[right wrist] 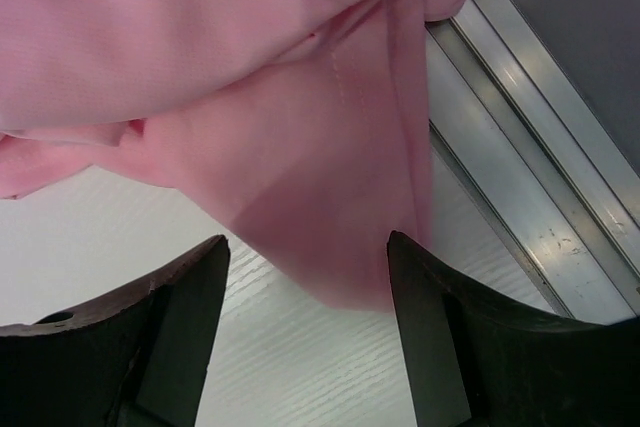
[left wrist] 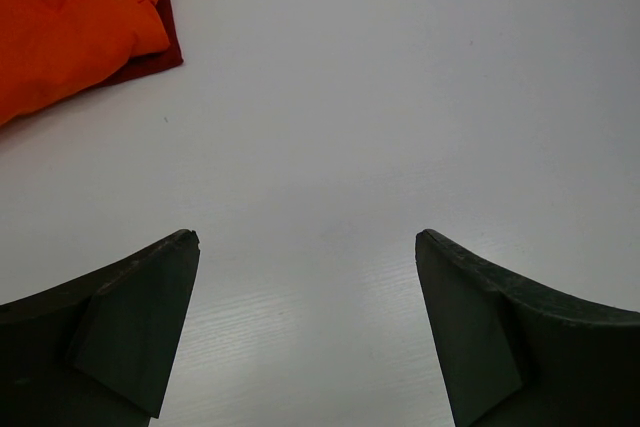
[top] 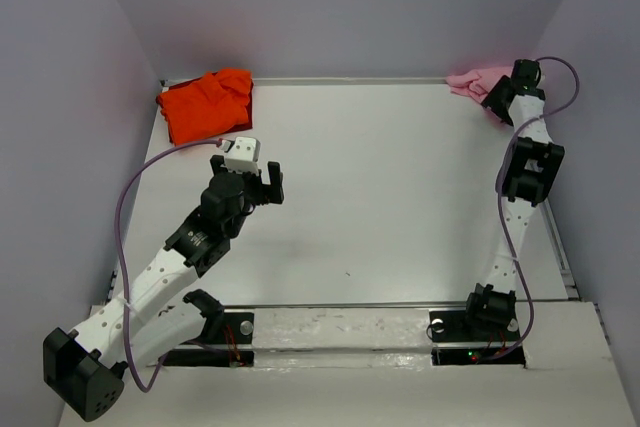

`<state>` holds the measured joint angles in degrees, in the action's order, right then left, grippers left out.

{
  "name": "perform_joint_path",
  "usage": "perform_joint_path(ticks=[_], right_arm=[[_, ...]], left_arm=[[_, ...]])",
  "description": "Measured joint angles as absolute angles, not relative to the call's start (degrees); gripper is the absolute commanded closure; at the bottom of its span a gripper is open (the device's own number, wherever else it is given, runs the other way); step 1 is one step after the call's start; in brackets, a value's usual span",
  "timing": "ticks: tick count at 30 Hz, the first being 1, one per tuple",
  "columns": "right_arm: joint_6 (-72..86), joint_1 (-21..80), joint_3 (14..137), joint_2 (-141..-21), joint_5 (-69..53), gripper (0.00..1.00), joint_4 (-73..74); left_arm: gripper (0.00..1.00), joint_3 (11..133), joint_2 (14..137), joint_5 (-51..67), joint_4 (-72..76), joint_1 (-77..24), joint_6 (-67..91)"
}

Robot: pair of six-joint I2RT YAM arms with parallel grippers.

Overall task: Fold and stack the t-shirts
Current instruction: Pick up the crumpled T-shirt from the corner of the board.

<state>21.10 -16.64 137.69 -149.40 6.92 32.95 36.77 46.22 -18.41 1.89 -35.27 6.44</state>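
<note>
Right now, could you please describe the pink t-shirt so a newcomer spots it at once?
Go to the table's far right corner, by the metal rail. The pink t-shirt lies bunched at the right gripper; the orange-red t-shirt sits far left.

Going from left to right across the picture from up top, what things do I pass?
orange-red t-shirt → left tool → pink t-shirt

White table [top: 400,197], seemingly lavender walls [top: 350,7]
</note>
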Motion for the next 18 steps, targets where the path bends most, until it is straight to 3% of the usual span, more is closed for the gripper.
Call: perform_joint_path(ticks=[9,18], right_arm=[[22.33,-17.72,138.8,-150.41,3.09,0.33,34.5],[23.42,-17.98,138.8,-150.67,0.27,0.5,34.48]], left_arm=[[0.01,36.77,46.22,-18.11,1.89,-35.27,6.44],[0.01,36.77,46.19,-17.96,1.89,-35.27,6.44]])
